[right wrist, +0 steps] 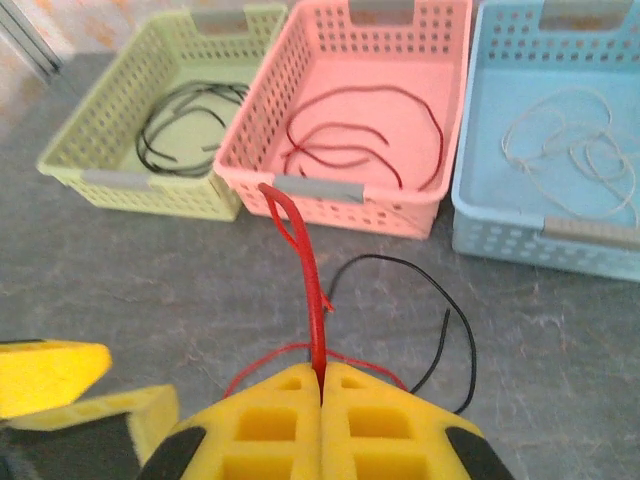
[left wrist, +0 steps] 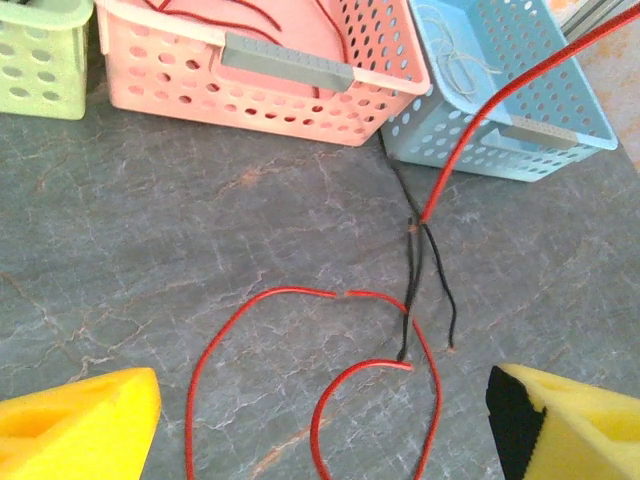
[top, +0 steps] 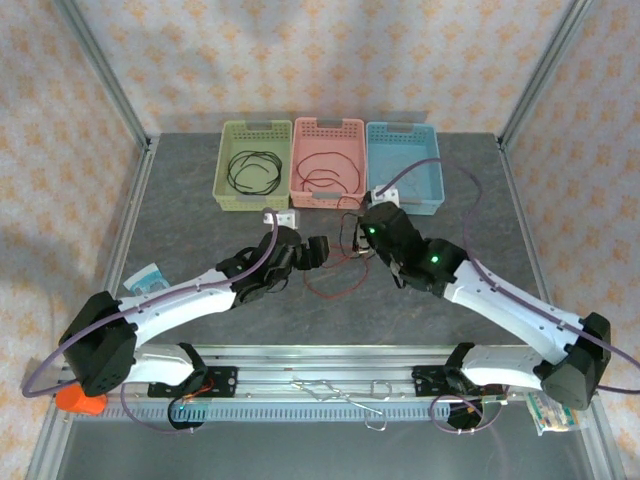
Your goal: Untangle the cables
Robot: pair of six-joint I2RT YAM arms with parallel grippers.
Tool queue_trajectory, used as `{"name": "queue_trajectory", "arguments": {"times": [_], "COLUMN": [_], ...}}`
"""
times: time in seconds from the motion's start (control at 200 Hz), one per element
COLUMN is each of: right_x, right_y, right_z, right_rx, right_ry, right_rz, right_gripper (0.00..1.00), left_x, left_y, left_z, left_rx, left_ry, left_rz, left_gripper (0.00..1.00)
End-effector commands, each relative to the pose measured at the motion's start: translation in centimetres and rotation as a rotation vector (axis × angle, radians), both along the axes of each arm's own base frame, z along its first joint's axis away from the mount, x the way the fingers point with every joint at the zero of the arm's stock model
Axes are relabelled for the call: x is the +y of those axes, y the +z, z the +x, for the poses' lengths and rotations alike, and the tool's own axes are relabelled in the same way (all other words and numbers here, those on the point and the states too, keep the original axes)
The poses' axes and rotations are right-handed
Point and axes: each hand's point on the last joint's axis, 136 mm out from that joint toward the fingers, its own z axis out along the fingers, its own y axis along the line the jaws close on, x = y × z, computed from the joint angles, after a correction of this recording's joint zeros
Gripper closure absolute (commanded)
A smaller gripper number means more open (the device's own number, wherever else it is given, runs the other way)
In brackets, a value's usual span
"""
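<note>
Cables [left wrist: 410, 300], red and black, lie tangled on the table [left wrist: 150, 230] before the baskets [right wrist: 320, 190]; three others already rest sorted inside. Right gripper [right wrist: 322, 385] pinches the red cable [right wrist: 312, 290]; left gripper [left wrist: 320, 420] hangs spread above the tangle.

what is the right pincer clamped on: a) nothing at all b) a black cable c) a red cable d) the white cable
C: in the right wrist view, the right pincer is shut with a red cable pinched between its yellow fingers, and the cable runs up from them toward the pink basket.
</note>
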Motion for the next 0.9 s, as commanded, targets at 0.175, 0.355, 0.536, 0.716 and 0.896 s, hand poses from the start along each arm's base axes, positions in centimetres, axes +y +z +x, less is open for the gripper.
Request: {"name": "queue_trajectory", "arguments": {"times": [0.175, 0.355, 0.536, 0.716, 0.896], "right_x": [-0.6, -0.7, -1.5, -1.4, -1.0], "right_y": [7.3, 10.5, 14.2, 16.5, 17.1], "right_z": [-0.3, -0.7, -0.7, -0.9, -1.2], "right_rx": [-0.143, -0.218, -0.302, -0.354, -0.371], "right_ry": [0.027, 0.063, 0.044, 0.063, 0.104], "right_rz": [0.056, 0.082, 0.099, 0.097, 0.081], "right_gripper": [1.00, 1.00, 1.00, 1.00, 1.00], "left_x": [0.4, 0.9, 1.2, 1.2, 1.2], "left_y": [5.7, 8.4, 10.8, 11.4, 11.4], "left_z": [1.1, 1.8, 2.3, 2.9, 3.6], "left_rx": [-0.137, -0.178, -0.229, -0.236, -0.240], "left_ry": [0.009, 0.020, 0.009, 0.001, 0.004], "left_rz": [-0.074, -0.114, -0.104, -0.087, -0.095], "left_gripper": [0.09, 0.08, 0.07, 0.07, 0.07]}}
